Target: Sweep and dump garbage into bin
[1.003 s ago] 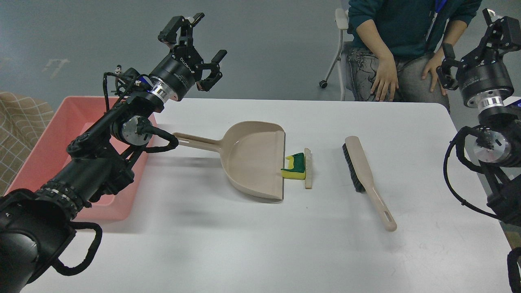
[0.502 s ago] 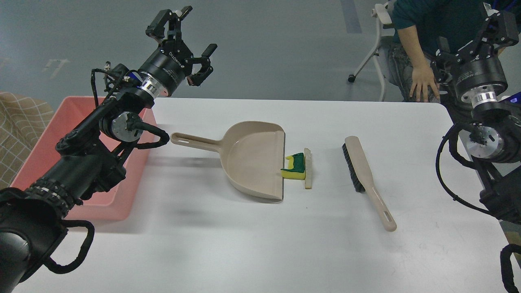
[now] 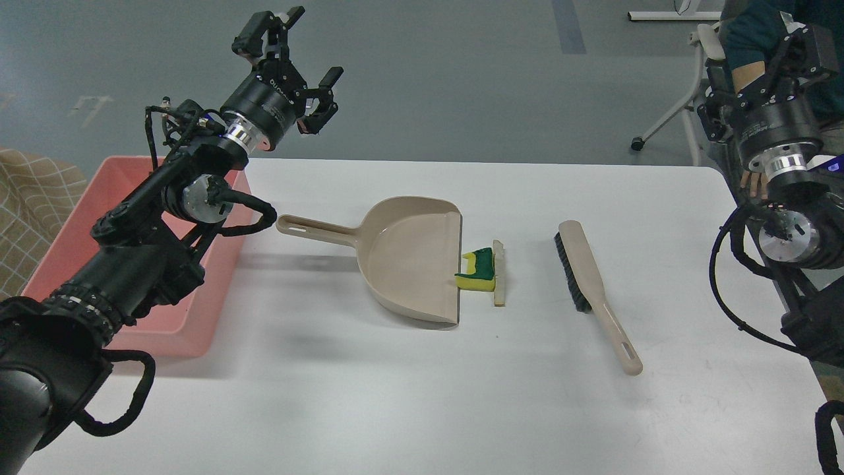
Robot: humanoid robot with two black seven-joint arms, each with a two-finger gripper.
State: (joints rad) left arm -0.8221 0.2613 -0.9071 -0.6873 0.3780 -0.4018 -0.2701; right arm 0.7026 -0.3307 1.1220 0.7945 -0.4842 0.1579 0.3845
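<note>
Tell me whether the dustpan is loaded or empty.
Empty. The dustpan shows bare beige inside; the sponge piece and white wedge lie on the table at its lip.

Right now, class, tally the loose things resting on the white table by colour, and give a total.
Beige: 2, the dustpan and the brush
Yellow and green: 1, the sponge piece
White with a tan edge: 1, the bread-like wedge
Pink: 1, the tub, at the table's left edge
Total: 5
</note>
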